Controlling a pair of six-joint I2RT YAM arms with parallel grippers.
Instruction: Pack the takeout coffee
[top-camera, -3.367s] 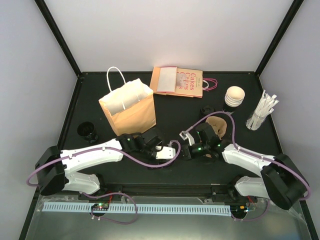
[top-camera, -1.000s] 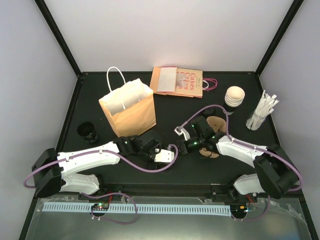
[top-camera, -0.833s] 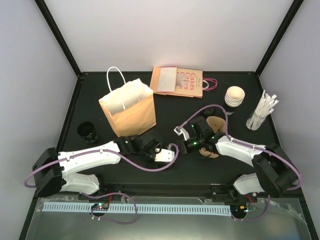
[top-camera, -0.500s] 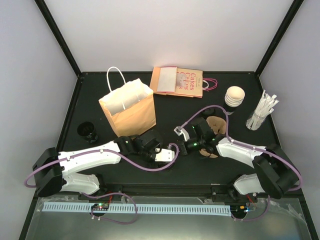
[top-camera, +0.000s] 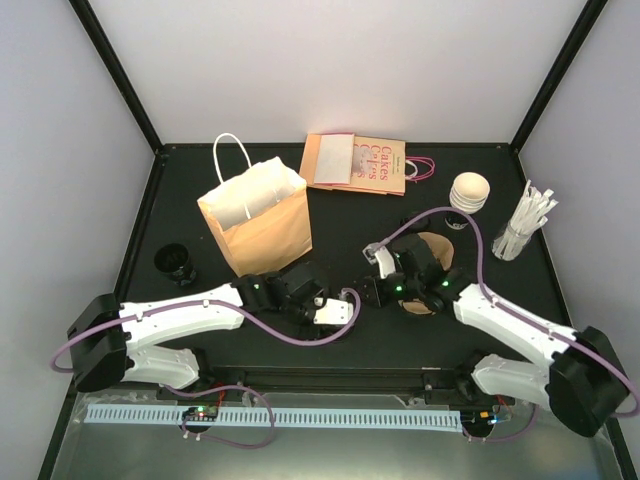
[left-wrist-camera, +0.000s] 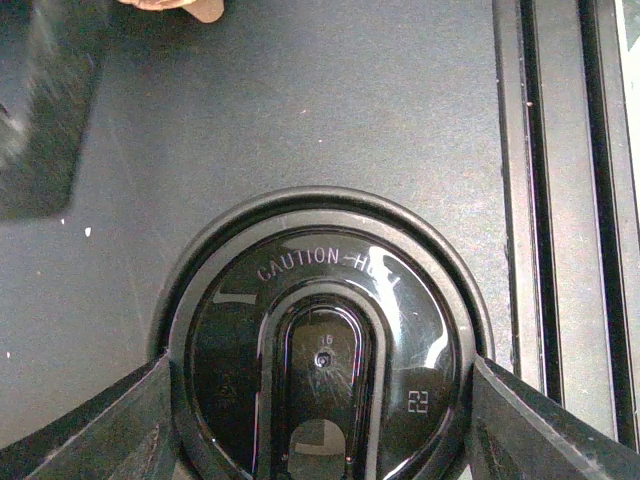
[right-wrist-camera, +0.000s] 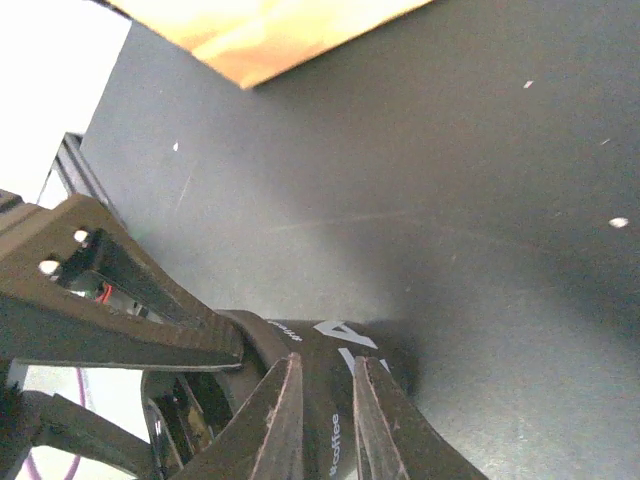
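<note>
The left gripper is seen clamped on the takeout coffee, its two fingers pressed against the lid's rim at 3 and 9 o'clock in the left wrist view, with the lid's raised "CAUTION" lettering turned to the camera. The right gripper is held at the same cup from its 2 o'clock side in the top view. Its tips are drawn almost together, and the cup's black wall with white lettering is seen through the slim gap; whether anything is pinched cannot be told. The cup is found near the middle of the black table, toward the near edge, and is largely hidden from above by both grippers. From the cup, a standing brown paper bag with a white handle is seen at 11 o'clock. A printed flat bag is laid at 12 o'clock by the far edge. A brown cup carrier, partly covered by the right arm, is placed at 2 o'clock, and beyond it a bundle of white straws is stood.
</note>
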